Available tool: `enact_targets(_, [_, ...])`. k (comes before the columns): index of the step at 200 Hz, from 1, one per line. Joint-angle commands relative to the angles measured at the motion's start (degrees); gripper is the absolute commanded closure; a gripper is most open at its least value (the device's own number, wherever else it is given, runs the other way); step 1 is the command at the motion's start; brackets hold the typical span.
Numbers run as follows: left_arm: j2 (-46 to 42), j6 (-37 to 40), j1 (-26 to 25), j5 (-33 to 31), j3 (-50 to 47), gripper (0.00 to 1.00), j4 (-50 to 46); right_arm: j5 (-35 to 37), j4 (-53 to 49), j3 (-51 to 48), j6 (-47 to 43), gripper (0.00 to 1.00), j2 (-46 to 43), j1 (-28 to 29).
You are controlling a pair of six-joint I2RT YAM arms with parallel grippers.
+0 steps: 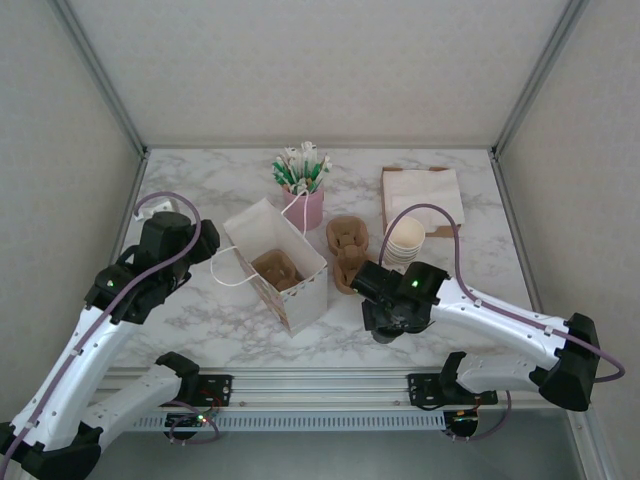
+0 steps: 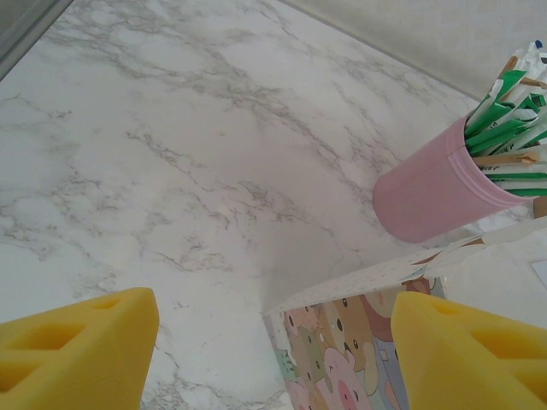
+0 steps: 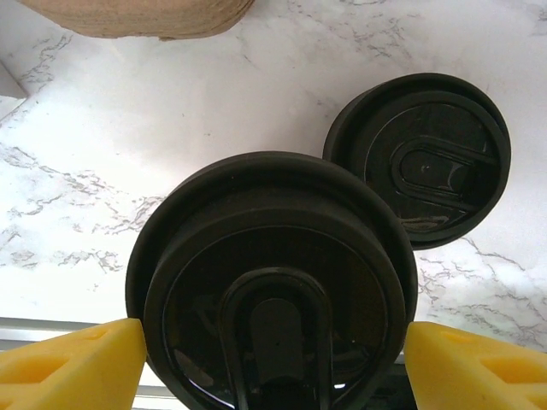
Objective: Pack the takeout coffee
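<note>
Straddling takeout coffee (image 3: 272, 256): right tool (image 3: 273, 354), grip cannot tell | left tool (image 2: 273, 350): released, above bag (image 2: 342, 337) corner

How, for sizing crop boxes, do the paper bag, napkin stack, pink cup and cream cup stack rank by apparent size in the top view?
1. paper bag
2. napkin stack
3. pink cup and cream cup stack look alike.
</note>
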Motion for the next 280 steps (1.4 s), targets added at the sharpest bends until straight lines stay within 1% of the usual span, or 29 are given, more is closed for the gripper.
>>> enact_targets(1, [0.2,-0.8,0.6,-0.6,0.0,0.27,-1.1,1.1,0.7,-1.4,-0.8,0.21,0.3,-0.7])
enact_targets(78, [0.6,-1.0,0.6,-0.1,0.1,0.27,-1.0,0.6,2.9,-4.2,-0.9,0.25,0.2,-1.6])
enact_targets(125, [0.4,-1.2,0.6,-0.1,0.0,0.27,-1.1,0.6,3.1,-5.8,-0.6,0.25,0.5,-1.6])
enact_targets(178, [-0.7,-1.3,0.6,-0.1,-0.3,0.27,-1.7,0.3,3.6,-6.9,-0.4,0.32,0.7,-1.6])
enact_targets(201, [-1.0,-1.3,0.6,-0.2,-0.5,0.27,-1.8,0.1,3.9,-7.4,-0.3,0.33,0.8,-1.6])
enact_targets(280, [-0.8,-1.3,0.6,-0.9,-0.1,0.27,-1.8,-0.3,0.4,-0.6,-2.7,0.35,-0.9,-1.7])
